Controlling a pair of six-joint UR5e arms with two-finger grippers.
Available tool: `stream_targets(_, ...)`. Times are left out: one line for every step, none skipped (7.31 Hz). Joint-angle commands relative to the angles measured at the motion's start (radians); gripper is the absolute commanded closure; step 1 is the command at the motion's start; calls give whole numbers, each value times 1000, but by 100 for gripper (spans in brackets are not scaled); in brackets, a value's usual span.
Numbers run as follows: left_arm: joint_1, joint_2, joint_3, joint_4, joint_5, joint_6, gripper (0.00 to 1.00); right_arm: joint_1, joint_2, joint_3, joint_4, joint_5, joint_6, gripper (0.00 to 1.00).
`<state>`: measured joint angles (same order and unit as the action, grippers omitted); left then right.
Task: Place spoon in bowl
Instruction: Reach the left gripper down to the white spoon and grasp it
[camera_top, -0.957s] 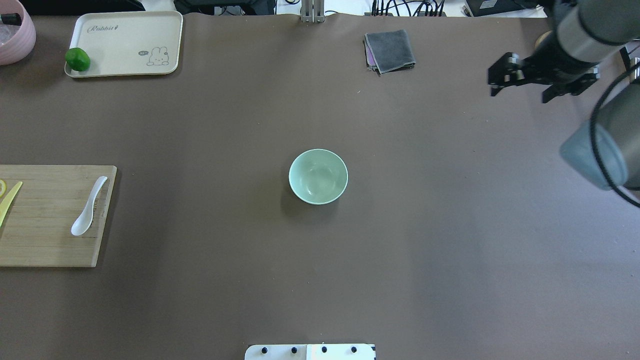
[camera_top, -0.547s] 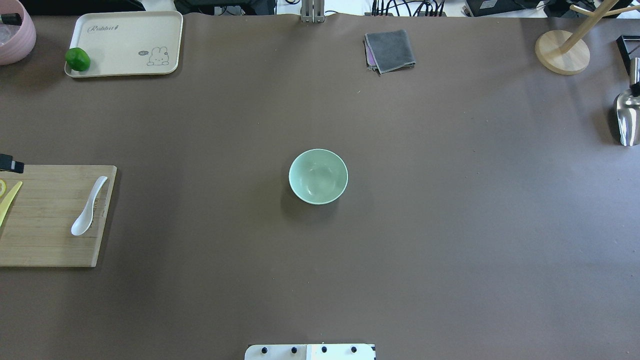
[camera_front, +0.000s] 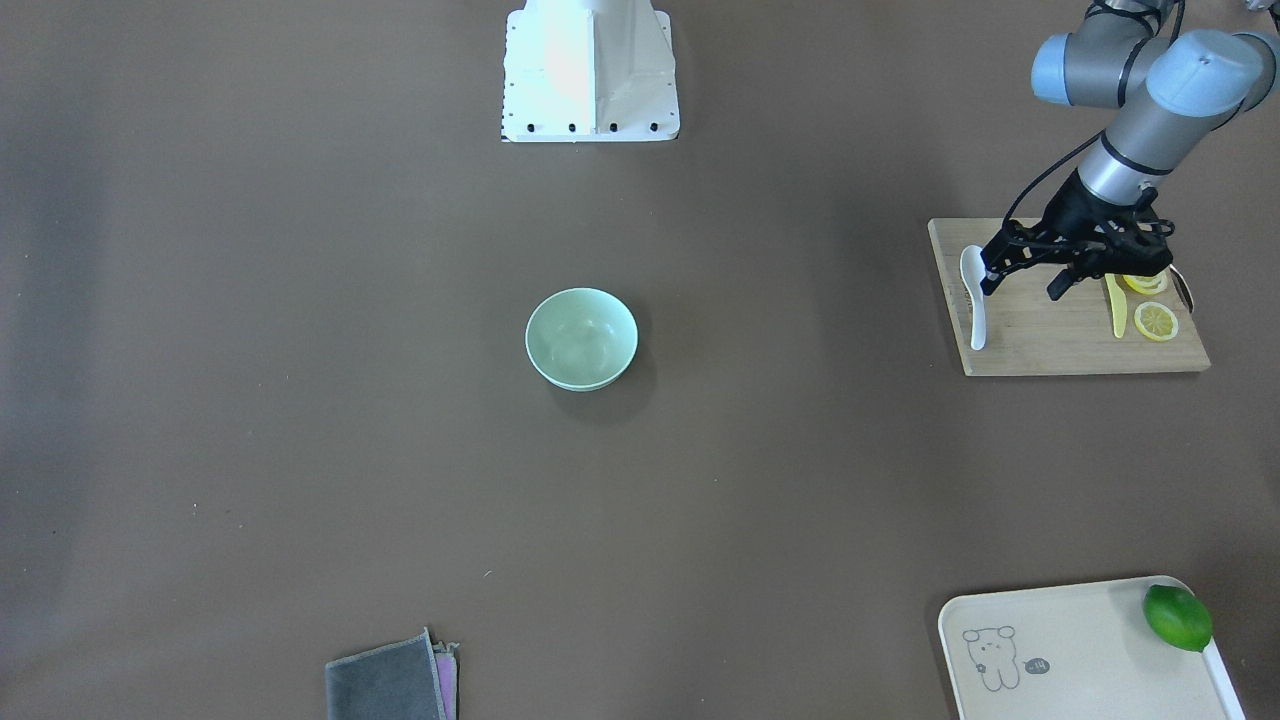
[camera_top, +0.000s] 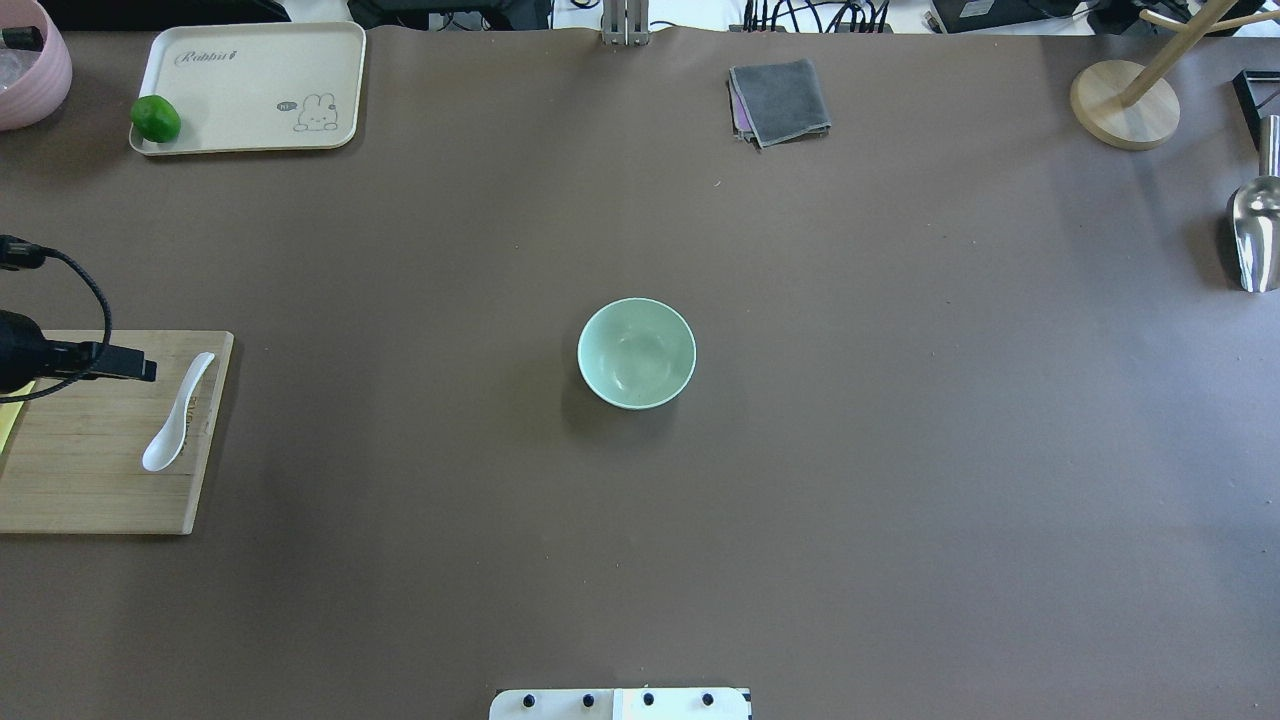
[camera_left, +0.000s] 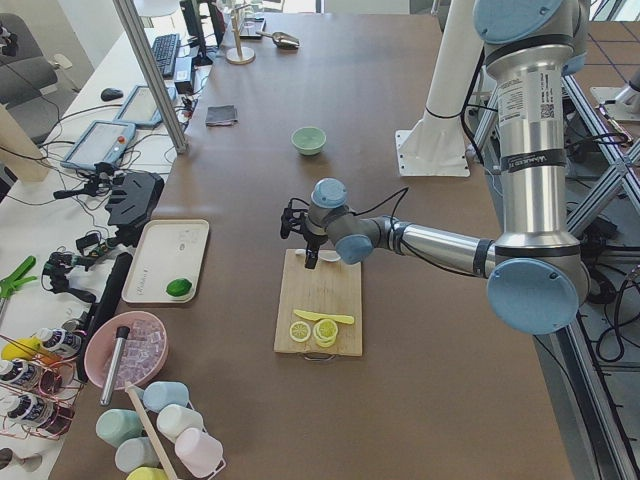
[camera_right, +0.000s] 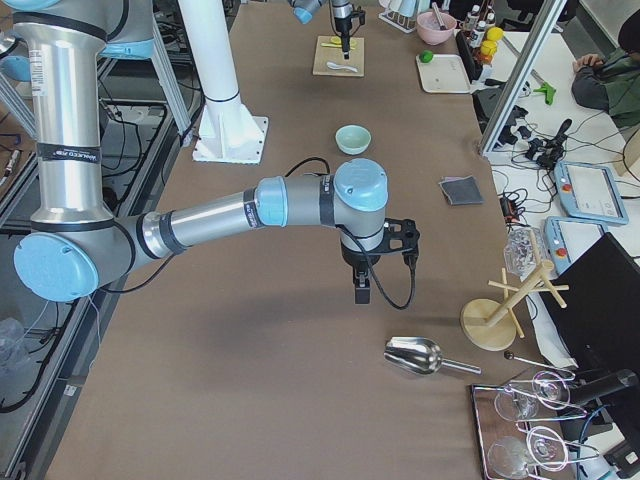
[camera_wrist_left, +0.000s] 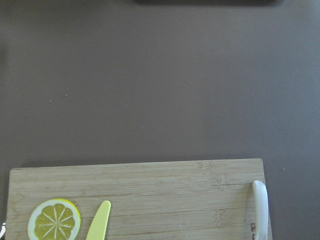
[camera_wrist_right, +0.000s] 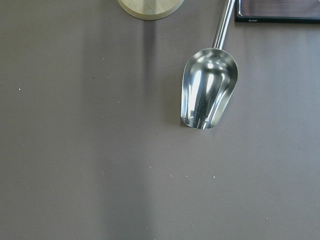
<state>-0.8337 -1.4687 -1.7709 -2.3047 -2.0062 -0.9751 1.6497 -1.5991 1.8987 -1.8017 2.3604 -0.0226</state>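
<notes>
the left hand (camera_front: 1021, 288) hovers spread open over the wooden board (camera_front: 1060, 350), just beside the white spoon (camera_front: 973, 292) lying along its edge, likely lining up a grasp, while the bowl (camera_front: 581, 338) sits mid-bench, well apart. the right hand (camera_right: 362, 292), near a steel scoop (camera_right: 413, 355), is open; the bench (camera_front: 300, 450) is plain brown matting

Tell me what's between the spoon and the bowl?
Just the edge of the cutting board, then bare table, between spoon and bowl in the overhead view.
</notes>
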Motion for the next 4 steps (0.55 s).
stream_targets(47, -50, 44, -1, 44, -5, 11, 8, -12, 2, 1, -1, -2, 0)
stream_targets(47, -48, 44, -1, 46, -5, 30, 8, -12, 0, 1, -1, -2, 0)
stream_targets(47, -48, 47, -1, 46, 1, 52, 8, -12, 2, 1, -1, 0, 0)
stream_targets(48, -48, 47, 1, 46, 4, 56, 8, -12, 2, 1, -3, 0, 0)
